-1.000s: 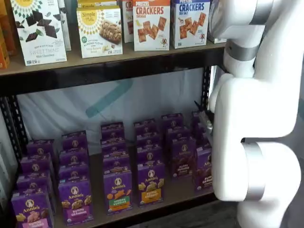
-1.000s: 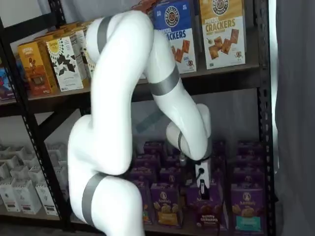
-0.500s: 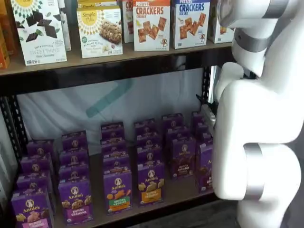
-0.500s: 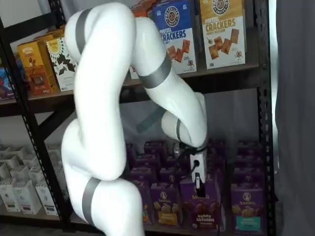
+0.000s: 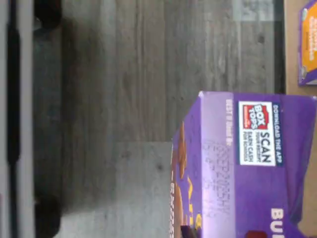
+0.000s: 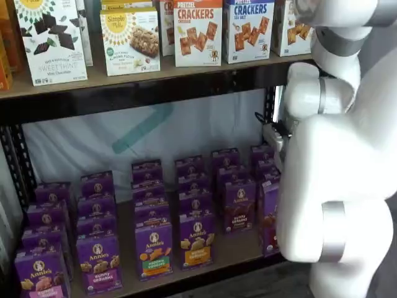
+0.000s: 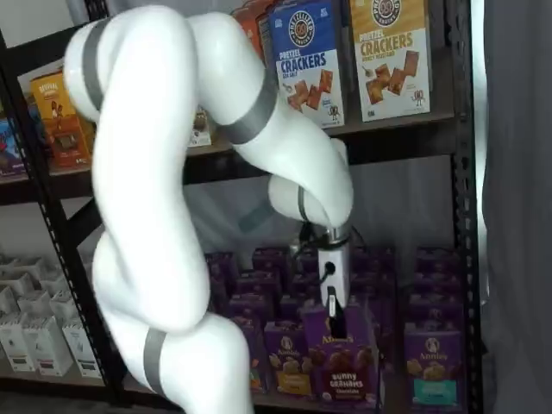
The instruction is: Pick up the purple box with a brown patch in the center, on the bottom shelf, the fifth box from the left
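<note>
The purple box (image 7: 342, 355), with its dark brown band reading "Bunny Grahams", hangs in front of the rows of cartons on the bottom shelf (image 6: 232, 245). My gripper (image 7: 335, 323) is shut on the box's top from above, and one black finger shows against the box's face. In the wrist view the box's purple top (image 5: 247, 163) with a Box Tops label sits close under the camera, over grey floor planks. In a shelf view the white arm (image 6: 338, 186) hides the gripper.
Rows of purple cartons (image 6: 154, 248) fill the bottom shelf, and a teal-banded one (image 7: 434, 366) stands right of the held box. Large cracker boxes (image 6: 197, 31) line the upper board. A black rack post (image 7: 461, 216) and a grey curtain (image 7: 517, 207) stand at the right.
The gripper has lifted the purple box and drawn it out from the shelf toward the cameras. The arm's upper links have swung back.
</note>
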Action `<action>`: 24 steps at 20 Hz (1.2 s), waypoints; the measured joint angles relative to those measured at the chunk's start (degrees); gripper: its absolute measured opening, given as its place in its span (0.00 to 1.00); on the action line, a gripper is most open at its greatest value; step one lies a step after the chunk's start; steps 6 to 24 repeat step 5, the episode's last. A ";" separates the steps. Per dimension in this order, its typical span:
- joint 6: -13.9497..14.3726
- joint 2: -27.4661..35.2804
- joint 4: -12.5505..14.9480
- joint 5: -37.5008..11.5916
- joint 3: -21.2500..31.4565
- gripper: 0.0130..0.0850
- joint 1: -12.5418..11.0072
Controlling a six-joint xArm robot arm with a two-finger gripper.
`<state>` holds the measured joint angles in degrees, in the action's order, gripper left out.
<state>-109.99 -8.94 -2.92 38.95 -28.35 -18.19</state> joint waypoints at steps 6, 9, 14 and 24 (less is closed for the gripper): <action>1.93 -7.05 -0.80 7.76 1.09 0.22 2.22; 1.93 -7.05 -0.80 7.76 1.09 0.22 2.22; 1.93 -7.05 -0.80 7.76 1.09 0.22 2.22; 1.93 -7.05 -0.80 7.76 1.09 0.22 2.22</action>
